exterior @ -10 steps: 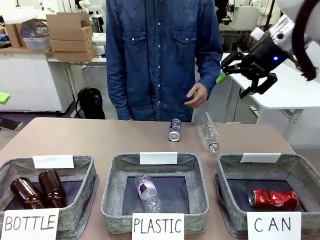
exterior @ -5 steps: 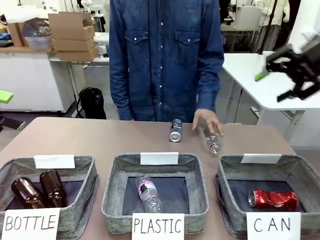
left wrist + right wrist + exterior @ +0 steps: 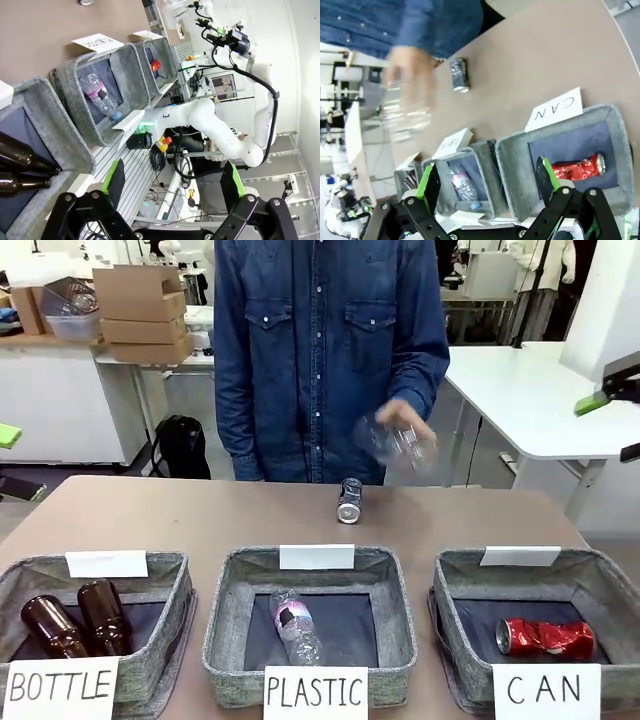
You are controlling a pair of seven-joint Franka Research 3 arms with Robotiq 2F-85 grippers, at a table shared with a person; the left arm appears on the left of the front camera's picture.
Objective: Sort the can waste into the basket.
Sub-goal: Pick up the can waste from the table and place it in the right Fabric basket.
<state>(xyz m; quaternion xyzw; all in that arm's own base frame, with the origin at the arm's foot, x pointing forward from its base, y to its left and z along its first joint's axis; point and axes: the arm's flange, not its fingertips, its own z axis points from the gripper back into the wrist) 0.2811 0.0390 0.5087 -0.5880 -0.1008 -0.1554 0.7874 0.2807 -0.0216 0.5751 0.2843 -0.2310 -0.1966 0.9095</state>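
Note:
A black-and-blue can (image 3: 350, 500) lies on the table in front of the person; in the right wrist view this can (image 3: 459, 75) is far ahead of the fingers. A crushed red can (image 3: 545, 637) lies inside the grey basket (image 3: 590, 558) signed "CAN", and the red can (image 3: 577, 167) and basket (image 3: 509, 167) also show under my right wrist. My right gripper (image 3: 612, 425) hangs open at the right edge, high above the table, and its jaws (image 3: 487, 182) are empty. My left gripper (image 3: 172, 182) is open and empty, off the table's end.
The person's hand holds a clear plastic bottle (image 3: 395, 445) in the air above the far table edge, blurred by motion. The "PLASTIC" basket (image 3: 225, 600) holds a clear bottle (image 3: 293, 625). The "BOTTLE" basket (image 3: 180, 585) holds two brown bottles (image 3: 70, 620).
My right arm has pulled back to the right, almost out of the front view. The person's hand came down on the clear bottle on the table and lifted it up.

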